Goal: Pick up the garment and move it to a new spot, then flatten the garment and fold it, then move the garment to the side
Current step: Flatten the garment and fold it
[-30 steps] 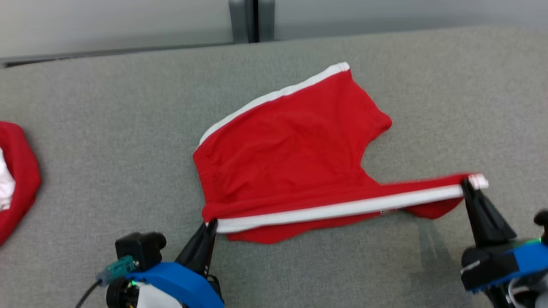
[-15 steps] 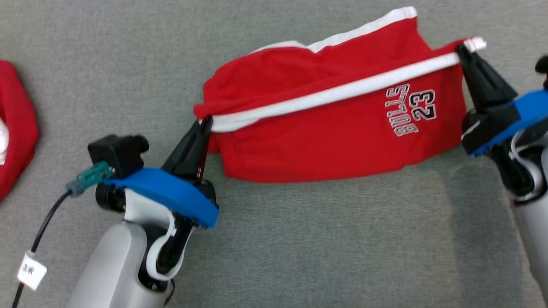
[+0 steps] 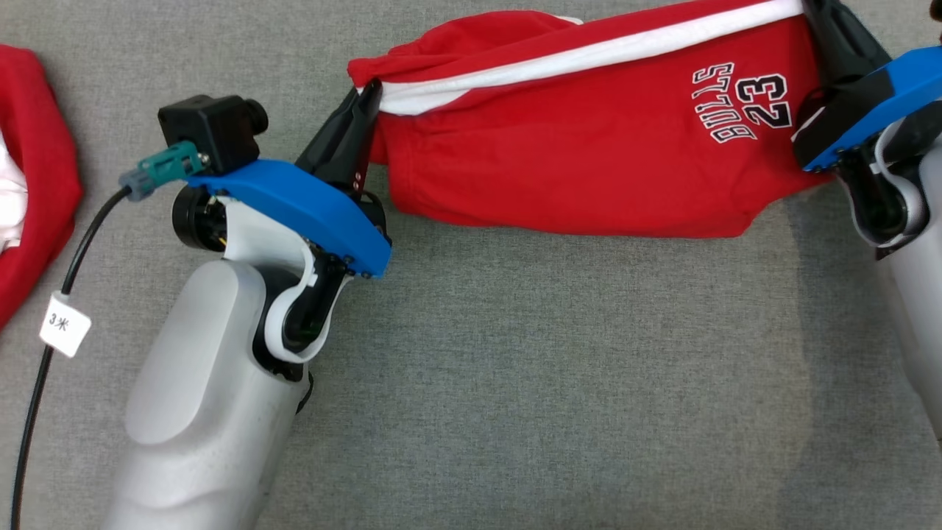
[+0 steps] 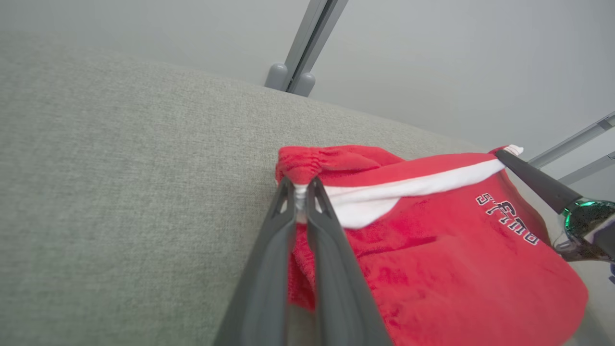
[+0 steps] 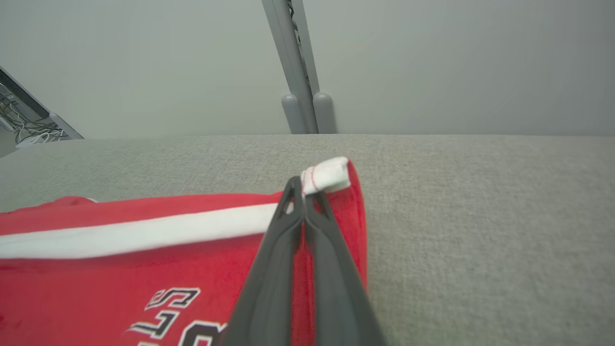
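Lifted and spread: the left gripper (image 3: pixel 370 94) and the right gripper (image 5: pixel 301 191) hold the red fabric shorts with a white side stripe (image 3: pixel 589 154) over the grey fabric tabletop (image 3: pixel 515 368).
A second ago most of the shorts lay flat; now the "BULLS 23" print faces up. The left gripper is clamped on the gathered waistband end, the right gripper is pinched on the white hem corner, and the striped edge is stretched nearly straight between them. A second red-and-white cloth (image 3: pixel 37 162) lies well apart at the left edge, near a black cable with a white tag (image 3: pixel 65 324).
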`<state>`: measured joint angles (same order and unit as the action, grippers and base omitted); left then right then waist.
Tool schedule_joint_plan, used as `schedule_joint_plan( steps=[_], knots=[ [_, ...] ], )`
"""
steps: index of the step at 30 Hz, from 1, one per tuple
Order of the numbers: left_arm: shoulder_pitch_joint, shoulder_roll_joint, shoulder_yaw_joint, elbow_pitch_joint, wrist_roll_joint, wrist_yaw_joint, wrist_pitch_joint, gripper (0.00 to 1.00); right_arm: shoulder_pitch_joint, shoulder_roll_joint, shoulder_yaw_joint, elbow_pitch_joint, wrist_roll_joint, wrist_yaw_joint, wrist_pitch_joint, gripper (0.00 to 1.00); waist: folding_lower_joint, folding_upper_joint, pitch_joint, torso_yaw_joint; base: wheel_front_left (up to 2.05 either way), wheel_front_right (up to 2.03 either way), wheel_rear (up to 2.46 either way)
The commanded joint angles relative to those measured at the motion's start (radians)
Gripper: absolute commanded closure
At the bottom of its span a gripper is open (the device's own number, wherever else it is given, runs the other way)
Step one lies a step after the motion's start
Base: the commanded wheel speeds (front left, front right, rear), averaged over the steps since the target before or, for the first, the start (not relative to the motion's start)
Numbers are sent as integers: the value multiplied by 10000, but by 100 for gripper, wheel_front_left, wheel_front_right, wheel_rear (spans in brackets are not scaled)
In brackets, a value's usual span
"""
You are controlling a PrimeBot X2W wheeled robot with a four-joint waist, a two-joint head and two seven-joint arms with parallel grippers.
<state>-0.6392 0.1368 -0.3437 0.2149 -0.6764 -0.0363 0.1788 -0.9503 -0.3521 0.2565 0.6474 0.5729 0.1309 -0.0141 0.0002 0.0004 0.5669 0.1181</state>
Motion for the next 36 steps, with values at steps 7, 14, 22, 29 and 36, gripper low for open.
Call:
schedule_joint_plan(
  steps=[7,14,22,29,36],
  knots=[
    [-536,-16,-166,1127,679,-101,-1238,0,155,171,755,624,-104,-3,-1738,0,-2,-4,-184,-235,0,0,0],
    [143,135,-331,1222,2165,752,-3704,0,1278,-39,139,-887,-1019,-1,-2516,0,-2,-4,-701,-591,0,0,0],
    [1275,491,151,496,3180,1656,-4436,0,4221,727,-1473,-3766,-2061,-1,-2511,0,-2,-4,-1584,-1243,0,0,0],
    [2588,762,701,-102,3435,1855,-4446,0,5883,1030,-1689,-4637,-2348,-1,-2514,0,-2,-4,-2283,-1828,0,0,0],
    [3418,904,807,17,3483,1816,-4447,0,6777,1069,-1763,-5109,-2399,-1,-2372,0,-2,-4,-2628,-2052,0,0,0]
  ],
)
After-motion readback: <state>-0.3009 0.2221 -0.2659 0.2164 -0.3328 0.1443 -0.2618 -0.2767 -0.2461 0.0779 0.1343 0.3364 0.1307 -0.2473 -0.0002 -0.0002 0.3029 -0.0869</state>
